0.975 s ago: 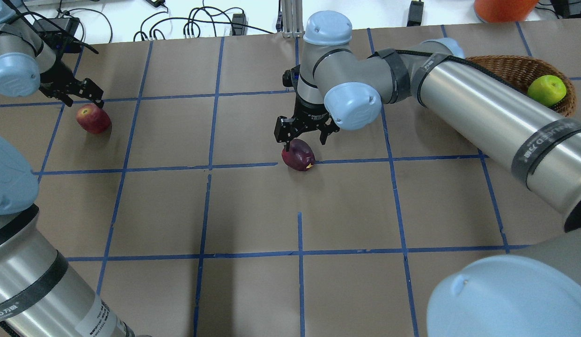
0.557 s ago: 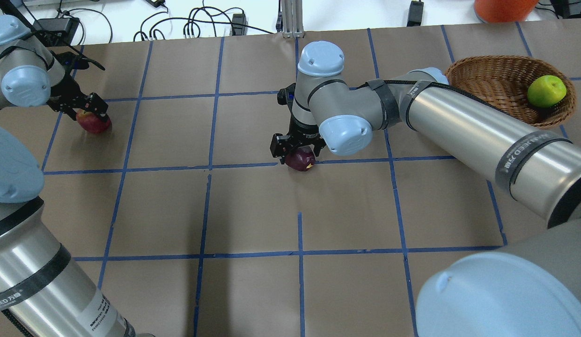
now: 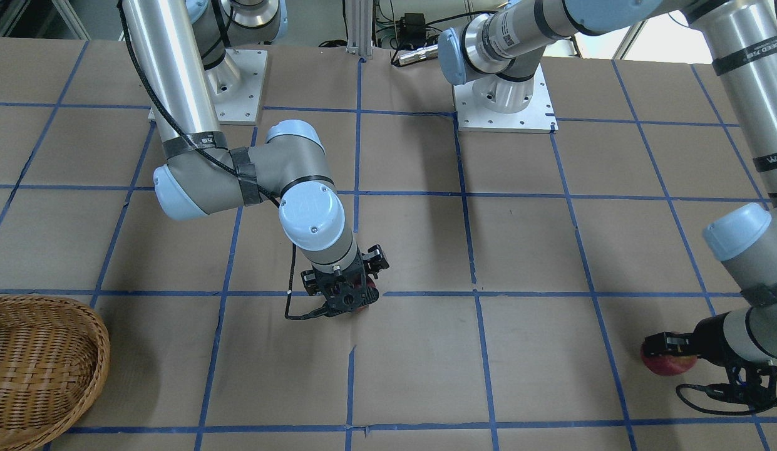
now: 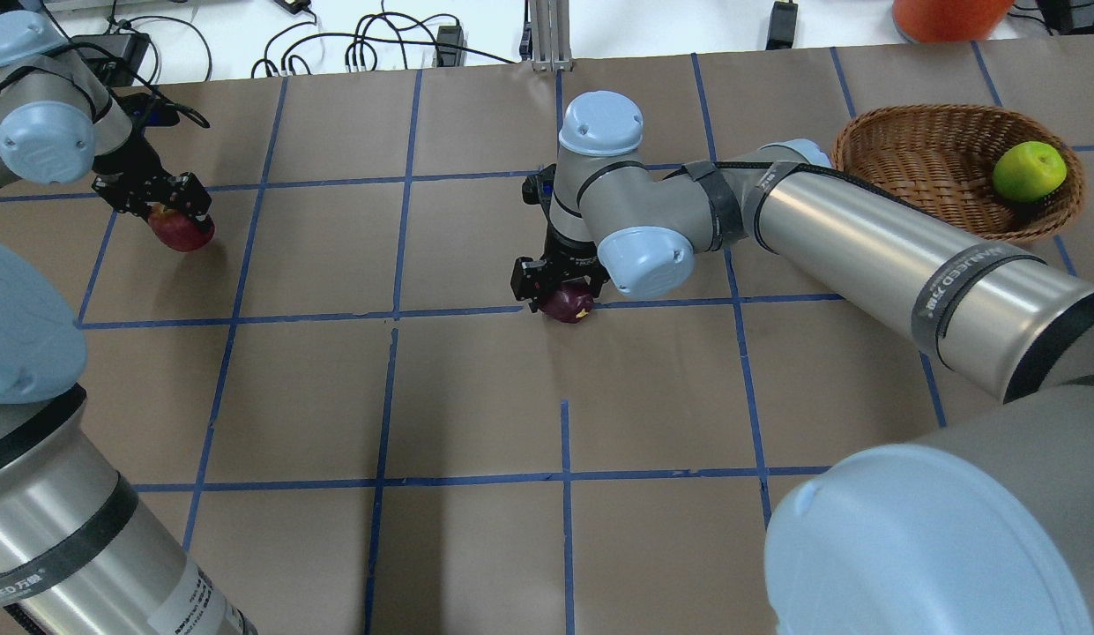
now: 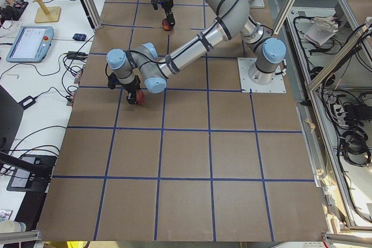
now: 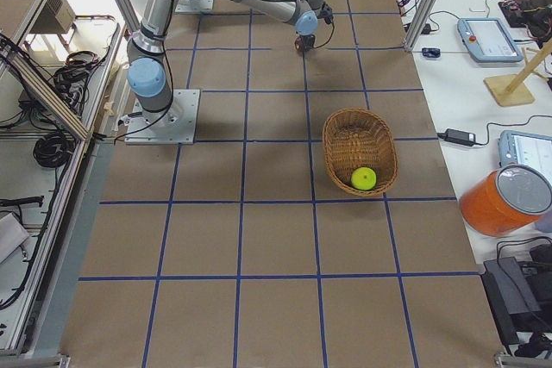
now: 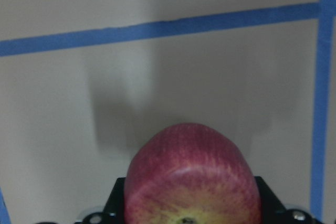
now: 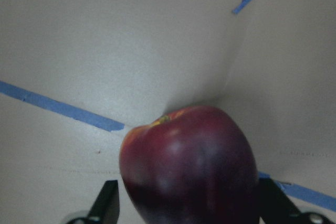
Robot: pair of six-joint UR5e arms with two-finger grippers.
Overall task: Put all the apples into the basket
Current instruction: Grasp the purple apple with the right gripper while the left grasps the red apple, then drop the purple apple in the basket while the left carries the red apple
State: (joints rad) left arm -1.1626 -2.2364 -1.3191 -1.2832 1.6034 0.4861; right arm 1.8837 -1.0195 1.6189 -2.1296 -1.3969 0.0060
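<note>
Brown-papered counter (image 4: 476, 397) carries the basket (image 4: 926, 159) with the green apple (image 4: 1029, 171) inside, left tool (image 4: 178, 212) clamped on the red apple (image 4: 185, 233), right tool (image 4: 560, 287) open around the maroon apple (image 4: 571, 307) half hidden beneath it.

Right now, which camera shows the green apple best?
The overhead view: the green apple is large and unblocked inside the basket. The right-side view shows it smaller; the other views miss it.

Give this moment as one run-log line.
left gripper: straddles red apple, grip unclear | right gripper: straddles maroon apple, not yet gripped | green apple: in basket
</note>
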